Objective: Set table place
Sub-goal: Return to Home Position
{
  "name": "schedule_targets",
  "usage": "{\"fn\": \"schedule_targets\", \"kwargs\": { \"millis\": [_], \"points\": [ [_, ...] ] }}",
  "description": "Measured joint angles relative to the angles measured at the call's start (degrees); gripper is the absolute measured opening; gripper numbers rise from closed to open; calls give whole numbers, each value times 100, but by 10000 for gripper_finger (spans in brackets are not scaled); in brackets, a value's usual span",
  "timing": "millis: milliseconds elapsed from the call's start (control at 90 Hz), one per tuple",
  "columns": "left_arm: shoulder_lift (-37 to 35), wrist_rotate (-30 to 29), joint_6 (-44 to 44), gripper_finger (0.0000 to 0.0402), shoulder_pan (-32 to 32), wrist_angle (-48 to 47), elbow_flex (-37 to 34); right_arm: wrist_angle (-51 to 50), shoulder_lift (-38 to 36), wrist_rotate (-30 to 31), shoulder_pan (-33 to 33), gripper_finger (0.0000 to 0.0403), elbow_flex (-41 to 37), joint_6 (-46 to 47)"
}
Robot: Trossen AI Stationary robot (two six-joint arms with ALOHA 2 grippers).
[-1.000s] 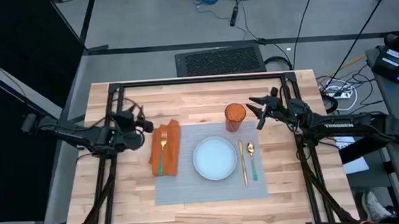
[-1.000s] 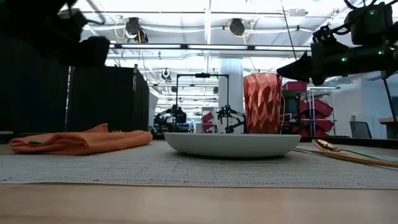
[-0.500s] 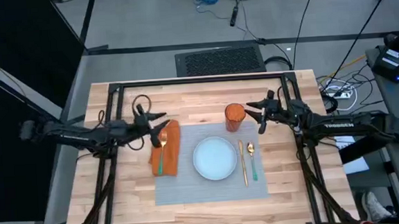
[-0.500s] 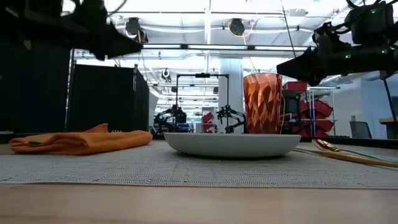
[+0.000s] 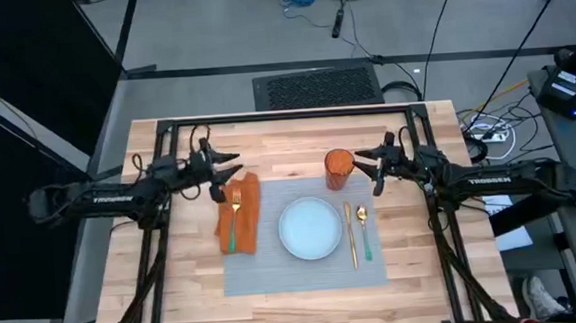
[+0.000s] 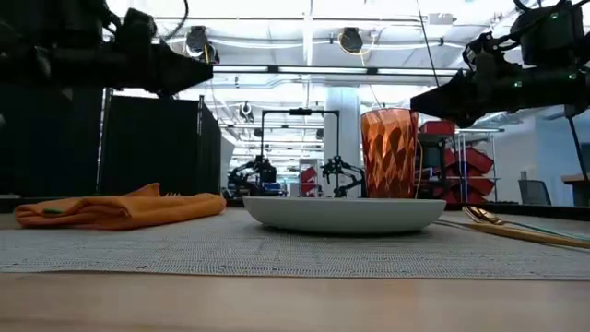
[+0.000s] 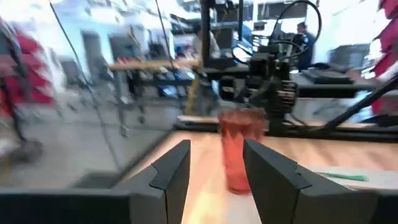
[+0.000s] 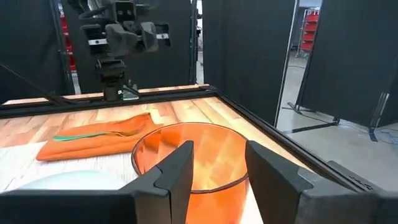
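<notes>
Since a second ago, the left arm (image 5: 120, 197) has carried the left jaws out over the napkin (image 5: 239, 213) and now holds them by its far corner; the right arm (image 5: 489, 179) has barely shifted. Both pairs stand apart and empty, which we judge fits a reach for the napkin and cup. The placemat (image 5: 305, 271) lies mid-counter (image 5: 191, 288), laid as a conventional setting: plate (image 5: 309, 228) at centre, knife (image 5: 351, 236) and spoon (image 5: 363, 227) to its right, and the orange cup (image 5: 339, 166) on the far right corner, just beside the right jaws. We see the fork (image 5: 233, 215) resting on the napkin at the mat's left edge. White lettering on the right arm reads TROSSEN.
</notes>
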Motion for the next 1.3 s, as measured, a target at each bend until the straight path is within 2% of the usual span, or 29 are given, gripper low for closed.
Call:
{"fn": "schedule_targets", "kwargs": {
  "millis": [100,200,322,556,656,756,856,1067,1300],
  "points": [
    [235,435,-247,134,124,54,-120,-115,93,-47,41,132,0,5],
    [536,459,-160,134,62,137,-252,31,230,-63,113,132,4,-33],
    [909,440,-288,134,-199,980,-378,504,467,-149,154,132,2,-59],
    [1598,-405,-201,134,-875,1568,-418,1267,1232,-188,149,132,2,72],
    [1906,-527,-293,134,-1025,1703,-418,1997,1711,-563,146,132,2,186],
    [2128,-549,-400,134,-1095,1856,-393,2767,2166,-1389,95,132,2,414],
    [2237,-553,-416,134,-1099,1930,-317,2952,2503,-1792,57,132,4,556],
    [2281,-553,-328,134,-1103,2010,-234,3136,3103,-1639,66,132,46,329],
    [2286,-678,-187,134,-1102,1642,-234,3377,3169,-1335,63,132,9,-76]
  ]
}}
